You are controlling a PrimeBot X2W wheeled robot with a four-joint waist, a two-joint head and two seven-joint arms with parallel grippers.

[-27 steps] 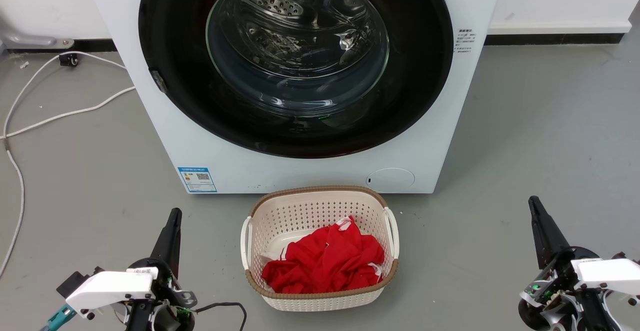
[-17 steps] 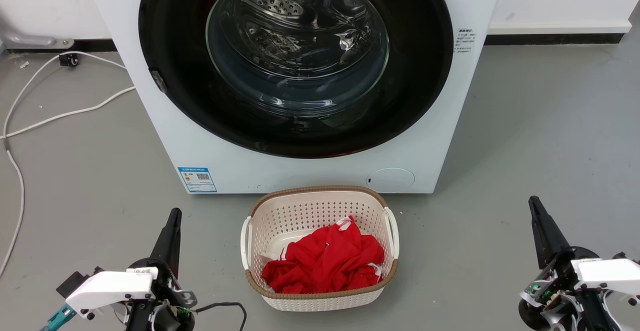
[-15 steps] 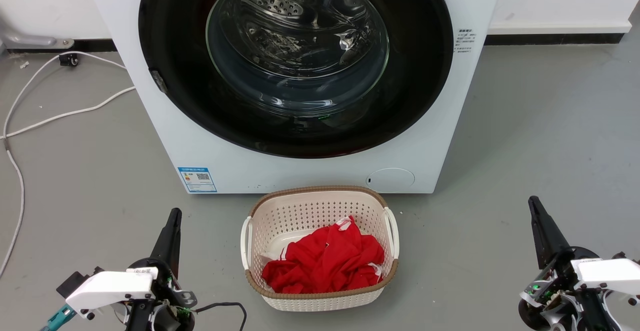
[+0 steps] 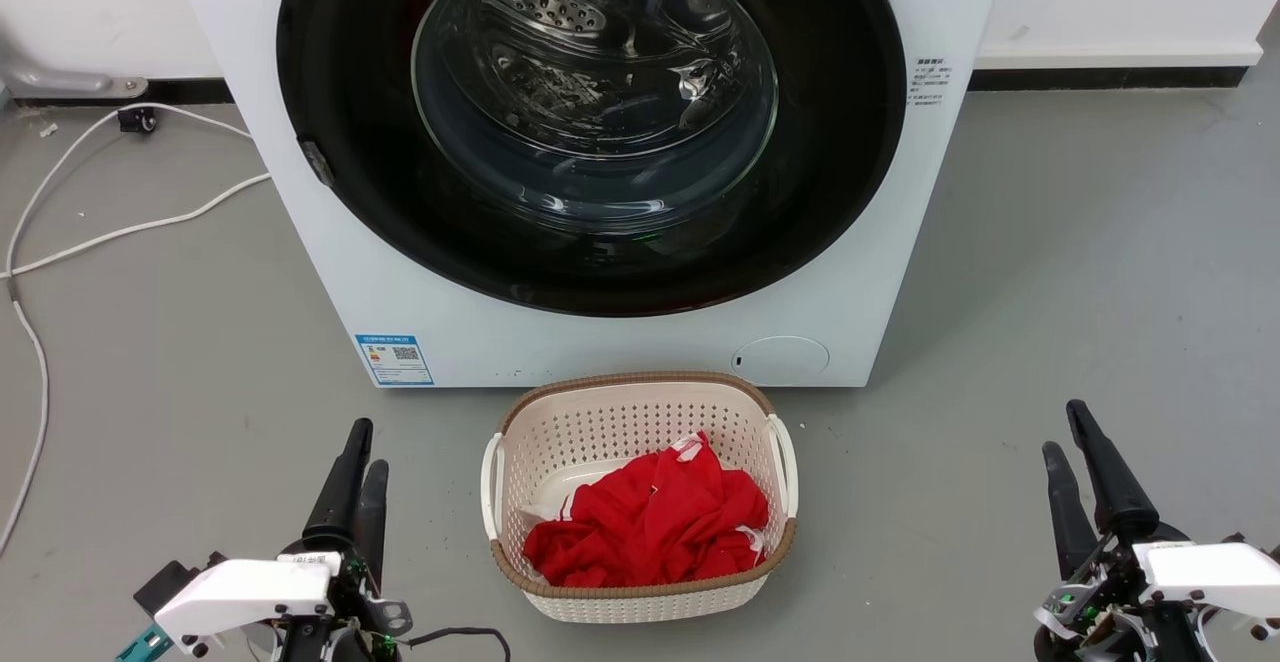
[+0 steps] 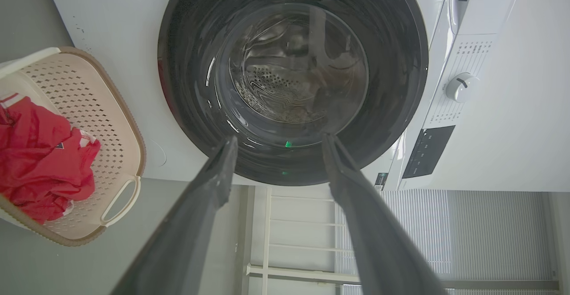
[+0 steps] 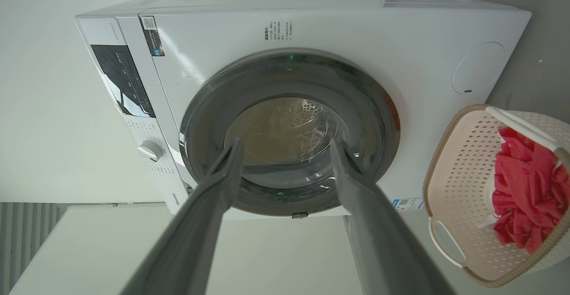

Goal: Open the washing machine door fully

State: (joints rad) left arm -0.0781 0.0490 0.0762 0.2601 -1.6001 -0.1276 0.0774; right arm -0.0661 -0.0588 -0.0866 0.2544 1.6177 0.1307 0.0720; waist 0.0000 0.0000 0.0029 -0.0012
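While the washing machine door (image 4: 594,112) sits shut against the front of the white washing machine (image 4: 330,292), both grippers hang well apart from it. The left gripper (image 4: 367,448) has its two dark fingers (image 5: 209,188) parted with nothing between them; the right gripper (image 4: 1062,428) is likewise spread and empty. Between them, just before the machine, a cream laundry basket (image 4: 640,397) stands on the grey floor (image 4: 1050,242), holding a crumpled red garment (image 4: 650,522).
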